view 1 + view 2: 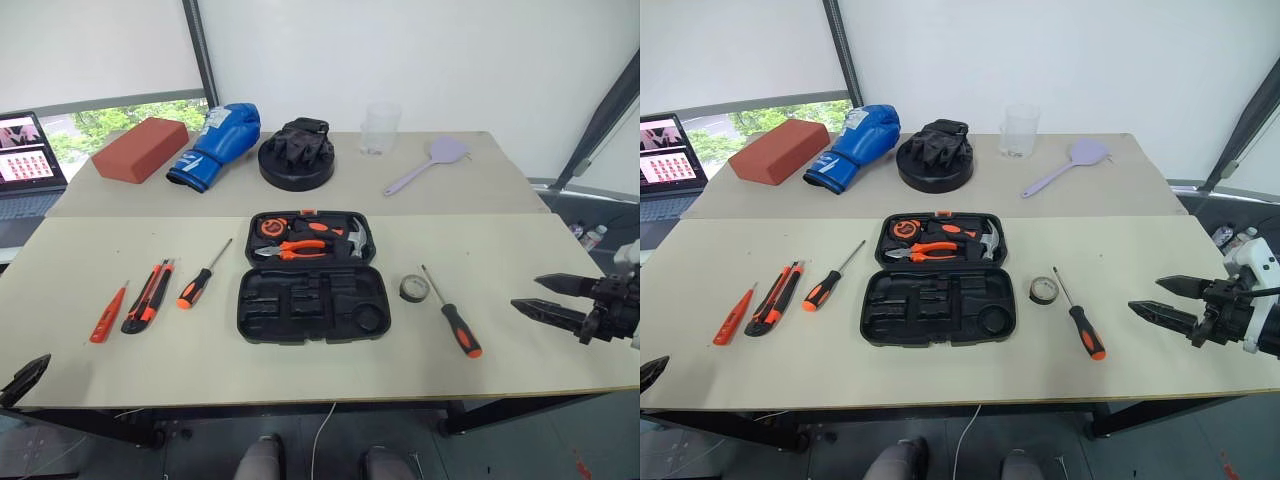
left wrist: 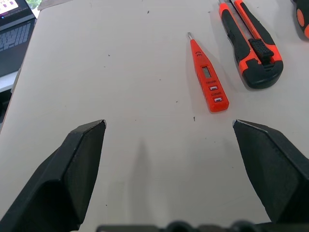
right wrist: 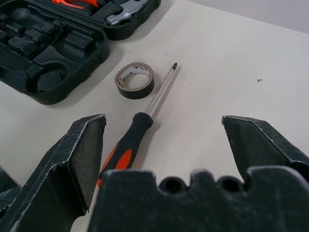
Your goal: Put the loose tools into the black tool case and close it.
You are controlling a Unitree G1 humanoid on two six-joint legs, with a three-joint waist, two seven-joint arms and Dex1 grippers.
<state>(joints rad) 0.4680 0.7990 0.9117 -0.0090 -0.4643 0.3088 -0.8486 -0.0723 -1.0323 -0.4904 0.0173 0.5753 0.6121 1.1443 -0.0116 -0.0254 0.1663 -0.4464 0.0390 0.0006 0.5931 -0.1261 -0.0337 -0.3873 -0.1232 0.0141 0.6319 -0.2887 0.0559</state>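
**Q:** Case status?

**A:** Black tool case point(image 1: 312, 275) lies open mid-table. Far half holds pliers point(image 1: 297, 248), a hammer point(image 1: 352, 238) and a tape measure point(image 1: 270, 227); near half's moulded recesses are bare.

**Q:** Loose tools?

**A:** At the case's 9 o'clock: screwdriver point(image 1: 201, 277), utility knife point(image 1: 148, 296), red tester screwdriver point(image 1: 107, 314). At 3 o'clock: tape roll point(image 1: 414, 289), second screwdriver point(image 1: 452, 314).

**Q:** Your grippers?

**A:** My left gripper point(image 2: 169, 126) and right gripper point(image 3: 164, 118) both spread wide, holding nothing.
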